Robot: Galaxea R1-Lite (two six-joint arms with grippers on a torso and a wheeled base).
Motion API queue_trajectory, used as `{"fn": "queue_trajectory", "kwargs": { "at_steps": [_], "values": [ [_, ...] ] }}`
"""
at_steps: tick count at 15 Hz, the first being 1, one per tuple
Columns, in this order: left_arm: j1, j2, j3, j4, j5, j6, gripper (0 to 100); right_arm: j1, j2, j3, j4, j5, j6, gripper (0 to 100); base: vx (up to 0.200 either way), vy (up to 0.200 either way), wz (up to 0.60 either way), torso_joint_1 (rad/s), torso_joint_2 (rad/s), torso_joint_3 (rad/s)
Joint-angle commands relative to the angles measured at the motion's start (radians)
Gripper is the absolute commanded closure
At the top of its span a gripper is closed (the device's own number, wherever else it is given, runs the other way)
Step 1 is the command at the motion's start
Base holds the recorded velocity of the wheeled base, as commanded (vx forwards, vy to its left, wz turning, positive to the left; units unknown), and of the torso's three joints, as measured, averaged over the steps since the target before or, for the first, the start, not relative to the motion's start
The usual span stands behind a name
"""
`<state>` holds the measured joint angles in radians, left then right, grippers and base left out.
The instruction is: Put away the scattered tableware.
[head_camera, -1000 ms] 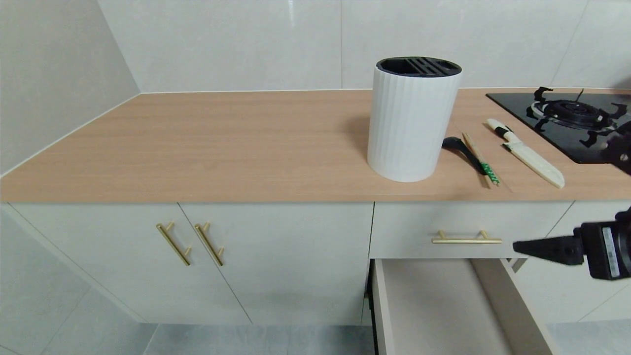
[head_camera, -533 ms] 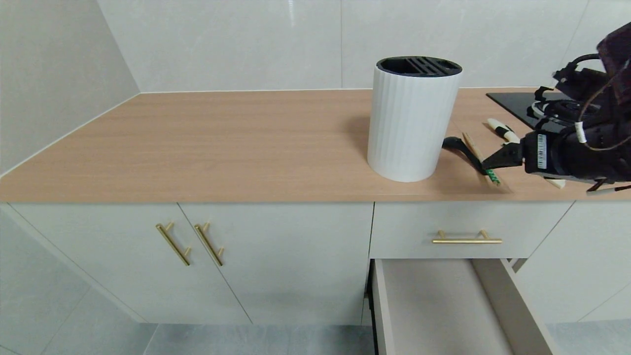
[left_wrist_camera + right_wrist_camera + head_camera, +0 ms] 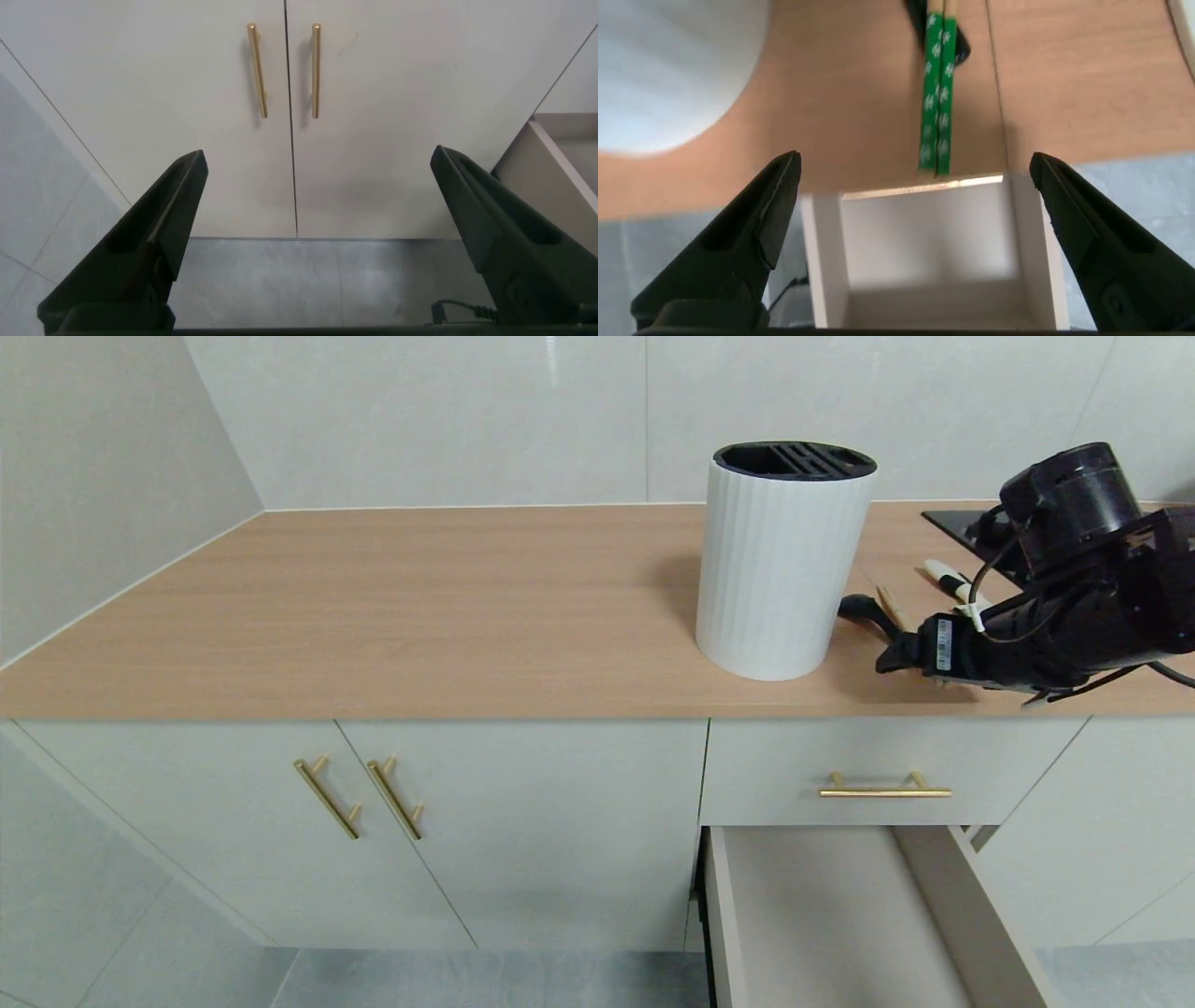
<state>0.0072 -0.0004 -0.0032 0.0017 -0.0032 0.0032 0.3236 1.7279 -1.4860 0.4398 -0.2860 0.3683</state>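
A pair of wooden chopsticks point(image 3: 936, 103) with green-patterned ends lies near the counter's front edge, beside a black spoon point(image 3: 854, 609). A short stretch of the chopsticks point(image 3: 892, 606) shows in the head view, behind my right arm. A white-handled knife point(image 3: 941, 579) lies farther right, mostly hidden by that arm. My right gripper point(image 3: 892, 659) hovers low over the chopsticks' near ends; in its wrist view this gripper point(image 3: 915, 166) is open, nothing between the fingers. A white ribbed holder point(image 3: 782, 565) with a black slotted top stands just left. My left gripper point(image 3: 318, 157) is open, facing the cabinet doors.
Below the counter a drawer point(image 3: 971, 924) stands pulled out, its white inside point(image 3: 924, 252) directly beneath the chopsticks' ends. A black gas hob point(image 3: 952, 523) is at the far right. Gold-handled cabinet doors point(image 3: 257, 70) are lower left. The wooden countertop point(image 3: 420, 607) stretches left.
My right arm moved left over the knife and chopsticks, covering most of them. The holder and tableware stayed put.
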Motion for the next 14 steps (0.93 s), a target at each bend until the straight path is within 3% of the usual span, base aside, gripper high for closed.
{"fn": "queue_trajectory", "kwargs": {
  "at_steps": [1,9,10,14],
  "values": [
    [0.0,0.0,0.0,0.0,0.0,0.0,0,-0.001,0.047,0.0,-0.021,-0.005,0.001,0,0.0,0.0,0.0,0.0,0.0,0.0],
    [0.0,0.0,0.0,0.0,0.0,0.0,0,-0.024,0.052,0.0,-0.062,-0.022,0.004,0,0.0,0.0,0.0,0.0,0.0,0.0],
    [0.0,0.0,0.0,0.0,0.0,0.0,0,-0.024,0.052,0.0,-0.062,-0.022,0.004,100,0.0,0.0,0.0,0.0,0.0,0.0],
    [0.0,0.0,0.0,0.0,0.0,0.0,0,-0.024,0.052,0.001,-0.062,-0.024,0.004,100,0.0,0.0,0.0,0.0,0.0,0.0]
  ]
}}
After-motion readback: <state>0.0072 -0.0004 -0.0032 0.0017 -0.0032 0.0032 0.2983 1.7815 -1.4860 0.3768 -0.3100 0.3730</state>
